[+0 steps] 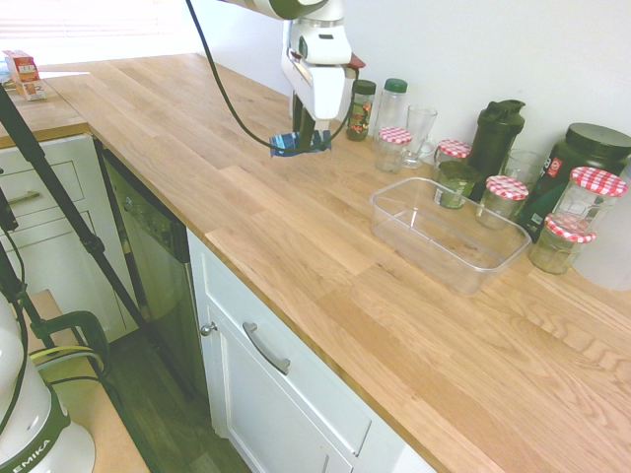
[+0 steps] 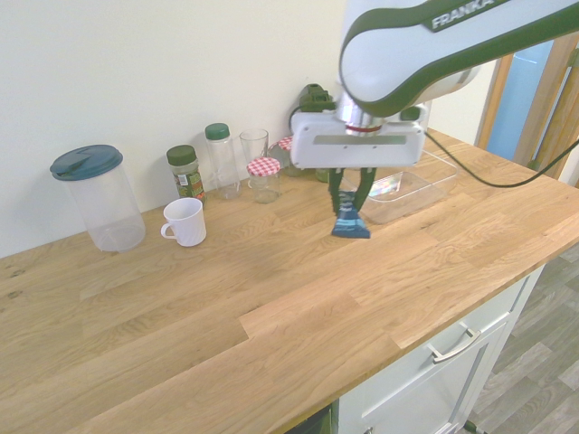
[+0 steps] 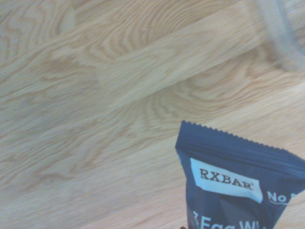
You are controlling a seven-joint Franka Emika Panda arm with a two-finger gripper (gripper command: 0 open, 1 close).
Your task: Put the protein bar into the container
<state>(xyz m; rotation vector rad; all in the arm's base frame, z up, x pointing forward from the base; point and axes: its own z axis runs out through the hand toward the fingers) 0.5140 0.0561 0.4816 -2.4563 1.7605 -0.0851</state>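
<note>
The hand (image 2: 349,201) is clamped on the bar (image 2: 349,222), which hangs below it above the tabletop (image 2: 271,298), near the container (image 2: 412,185).

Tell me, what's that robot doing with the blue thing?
The robot's gripper is holding a protein bar in a blue wrapper up in the air above the wooden counter. It wants to put it in the clear container, which sits empty by the jars. The bar isn't over the container yet.
</note>
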